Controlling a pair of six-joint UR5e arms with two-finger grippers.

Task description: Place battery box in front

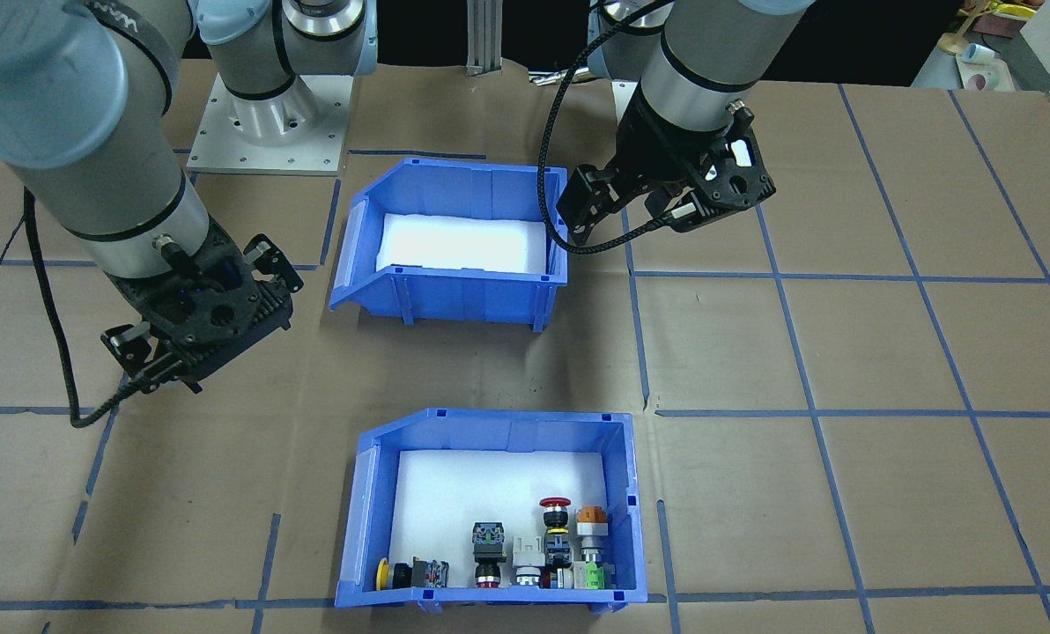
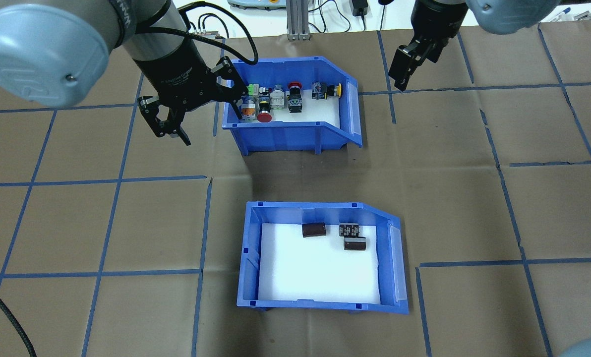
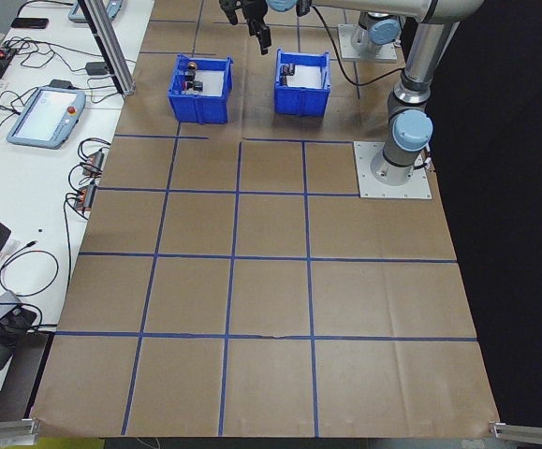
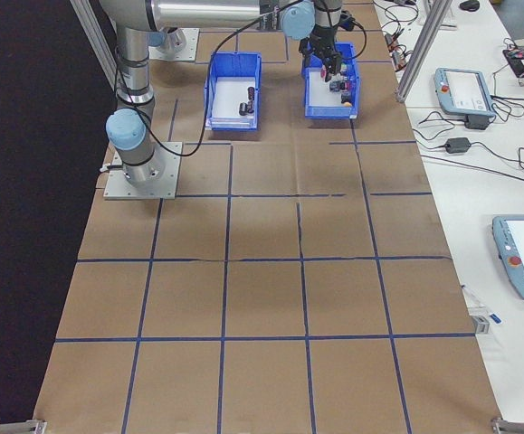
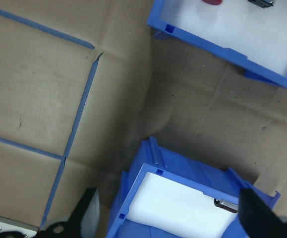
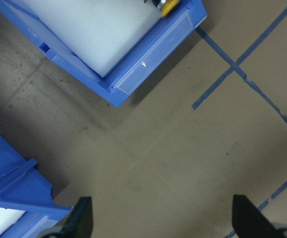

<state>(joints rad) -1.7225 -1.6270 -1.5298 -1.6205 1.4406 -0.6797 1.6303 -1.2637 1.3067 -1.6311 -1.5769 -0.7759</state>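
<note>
Two blue plastic bins sit on the table; the battery box [image 2: 320, 258], foam-lined and slope-fronted with three dark cylindrical cells, lies below and between my claws, untouched, so moving it remains; my left claw [image 2: 169, 121] and right claw [image 2: 408, 67] both hang wide, empty.

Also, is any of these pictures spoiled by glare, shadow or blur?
Overhead exterior: sharp; the battery box shows its cells clearly. Exterior front-facing: the foam in that box is washed out white, and its near wall hides the cells. Left wrist-mounted: a soft shadow on the paper; the left end effector's fingers are blurred. Exterior left and right: everything small.
</note>
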